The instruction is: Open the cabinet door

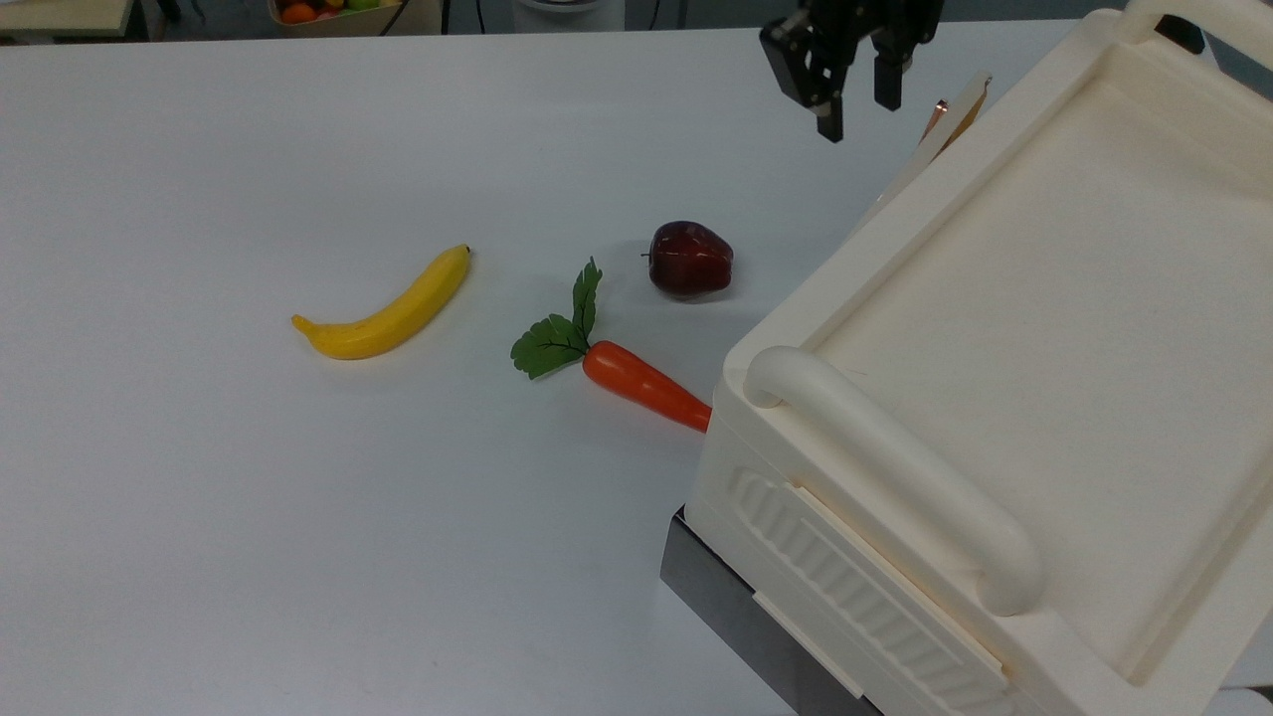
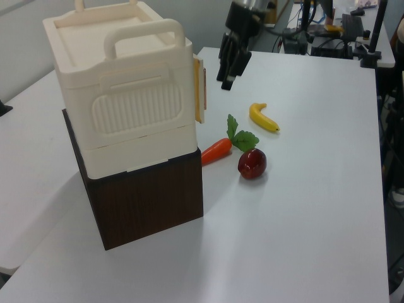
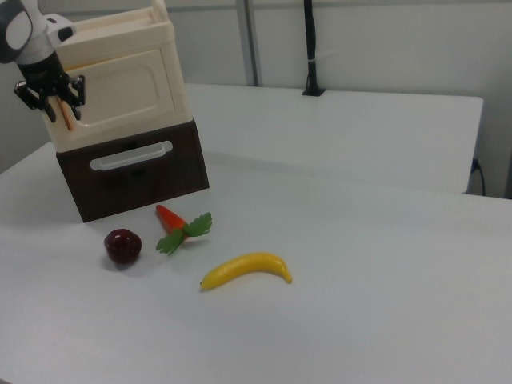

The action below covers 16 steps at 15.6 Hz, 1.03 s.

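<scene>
The cabinet door [image 2: 199,90] stands slightly ajar on the cream cabinet [image 2: 120,88], its copper-edged free side swung out a little toward the table [image 1: 298,149]. The gripper [image 1: 855,104] hangs just beside that edge, apart from it, fingers spread and holding nothing. In the left view, right of the cabinet, lie a carrot [image 2: 216,151], an apple [image 2: 252,163] and, farther off, a banana [image 2: 263,118].
</scene>
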### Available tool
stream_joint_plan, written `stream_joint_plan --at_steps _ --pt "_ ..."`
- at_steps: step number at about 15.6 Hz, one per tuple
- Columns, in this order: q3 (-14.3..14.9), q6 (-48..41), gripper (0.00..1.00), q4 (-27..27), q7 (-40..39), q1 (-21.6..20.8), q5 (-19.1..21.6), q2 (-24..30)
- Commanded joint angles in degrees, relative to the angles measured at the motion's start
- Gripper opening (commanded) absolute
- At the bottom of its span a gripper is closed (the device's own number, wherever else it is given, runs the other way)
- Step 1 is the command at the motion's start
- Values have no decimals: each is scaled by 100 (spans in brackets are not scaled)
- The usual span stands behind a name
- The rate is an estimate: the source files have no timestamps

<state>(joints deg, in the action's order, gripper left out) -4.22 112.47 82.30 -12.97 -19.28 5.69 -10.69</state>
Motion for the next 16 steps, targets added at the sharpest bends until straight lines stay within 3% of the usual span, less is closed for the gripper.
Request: stream_joint_plan --at_steps 1,2,3,8,16 --pt "43 -146 88 50 101 21 28 348" --pt "35 -120 91 -2 101 21 28 409" --pt "35 -103 100 -64 180 21 28 427" --pt "-35 3 100 -451 444 -40 -24 419" --pt "-62 1443 100 -381 769 -515 -16 147"
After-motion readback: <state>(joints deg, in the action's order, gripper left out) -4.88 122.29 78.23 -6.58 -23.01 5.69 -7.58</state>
